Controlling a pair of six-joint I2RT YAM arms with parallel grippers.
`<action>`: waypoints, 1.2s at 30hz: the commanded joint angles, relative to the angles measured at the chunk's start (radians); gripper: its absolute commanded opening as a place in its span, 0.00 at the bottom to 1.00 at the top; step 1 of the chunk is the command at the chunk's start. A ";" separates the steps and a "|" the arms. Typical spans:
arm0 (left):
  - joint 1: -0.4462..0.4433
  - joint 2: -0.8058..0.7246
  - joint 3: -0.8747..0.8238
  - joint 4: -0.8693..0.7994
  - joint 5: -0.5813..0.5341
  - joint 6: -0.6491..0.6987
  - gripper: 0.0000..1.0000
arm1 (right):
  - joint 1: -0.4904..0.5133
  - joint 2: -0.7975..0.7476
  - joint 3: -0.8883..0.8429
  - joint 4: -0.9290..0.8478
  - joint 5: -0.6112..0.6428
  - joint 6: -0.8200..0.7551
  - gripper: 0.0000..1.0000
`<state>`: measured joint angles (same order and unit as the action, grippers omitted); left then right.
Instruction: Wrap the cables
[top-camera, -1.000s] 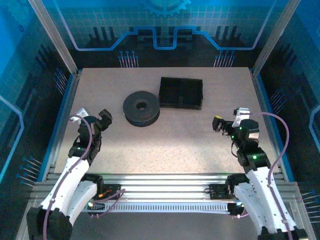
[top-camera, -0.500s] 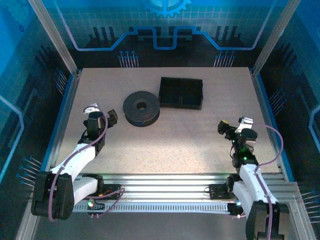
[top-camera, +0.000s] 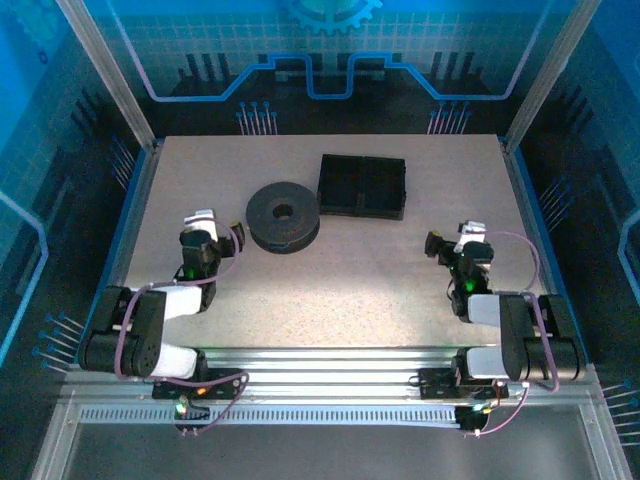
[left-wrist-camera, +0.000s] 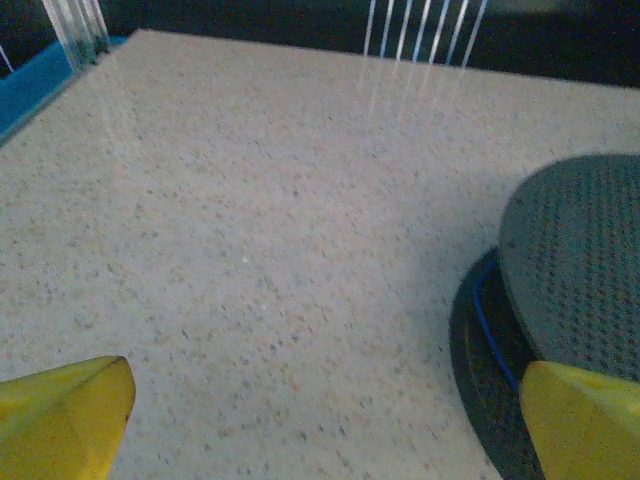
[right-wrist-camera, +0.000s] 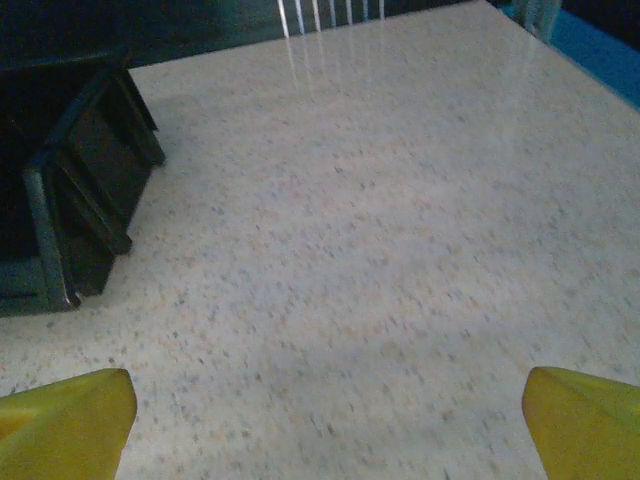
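A black round spool (top-camera: 283, 215) lies flat on the table left of centre. In the left wrist view its dotted top (left-wrist-camera: 585, 260) is at the right, and a thin blue cable (left-wrist-camera: 489, 328) runs in the groove under its rim. My left gripper (top-camera: 220, 229) sits low just left of the spool, open, with bare table between its yellow fingertips (left-wrist-camera: 62, 420). My right gripper (top-camera: 452, 239) is at the right side of the table, also open over bare table (right-wrist-camera: 325, 425), holding nothing.
A black compartment box (top-camera: 362, 186) stands behind and right of the spool, and shows at the left of the right wrist view (right-wrist-camera: 70, 180). Blue rails and aluminium posts edge the table. Both arms lie folded low near the front edge.
Both arms have folded down toward their bases. The left gripper has shifted right, closer to the spool. The right gripper stays in much the same place. Both stay open.
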<state>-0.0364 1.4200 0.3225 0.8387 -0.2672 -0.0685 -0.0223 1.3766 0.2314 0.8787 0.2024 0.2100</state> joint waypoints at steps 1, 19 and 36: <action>0.011 0.060 -0.034 0.199 0.041 0.040 0.99 | 0.051 0.019 0.031 0.117 0.048 -0.104 1.00; 0.009 0.129 0.059 0.086 0.098 0.065 0.99 | 0.091 0.160 0.154 0.028 -0.036 -0.189 1.00; 0.009 0.129 0.056 0.092 0.097 0.067 1.00 | 0.130 0.164 0.146 0.054 -0.020 -0.233 1.00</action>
<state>-0.0345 1.5623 0.3725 0.9386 -0.1848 -0.0002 0.0994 1.5467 0.3851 0.9306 0.1757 -0.0055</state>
